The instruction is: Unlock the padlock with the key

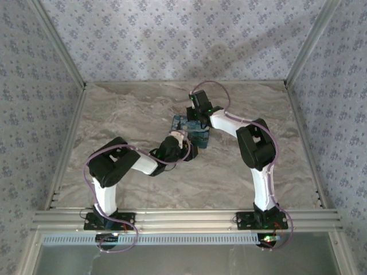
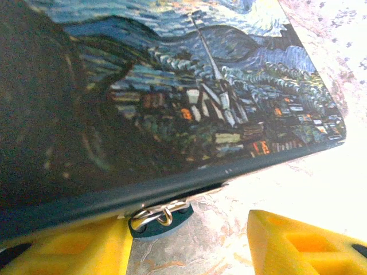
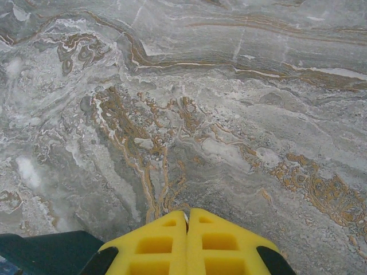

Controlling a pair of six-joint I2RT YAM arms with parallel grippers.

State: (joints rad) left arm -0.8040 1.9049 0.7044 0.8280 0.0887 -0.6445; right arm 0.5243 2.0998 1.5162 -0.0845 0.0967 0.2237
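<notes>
Grey-brown veined marble table [image 1: 114, 114], patterned wallpaper walls [image 1: 172, 34] on three sides, aluminium rail [image 1: 183, 217] at the near edge. A painted-print box [image 1: 192, 130] sits mid-table, turned askew to the table edges. In the left wrist view a small teal piece with wire ring [image 2: 160, 219] pokes out from under the box's near edge toward the camera; its long axis is hidden, and key or padlock cannot be told. Left gripper [image 2: 189, 240] has its fingers apart, the teal piece just beside the left finger. Right gripper [image 3: 186, 215] is pressed together over bare marble by the box corner. Open marble lies all around the box.
</notes>
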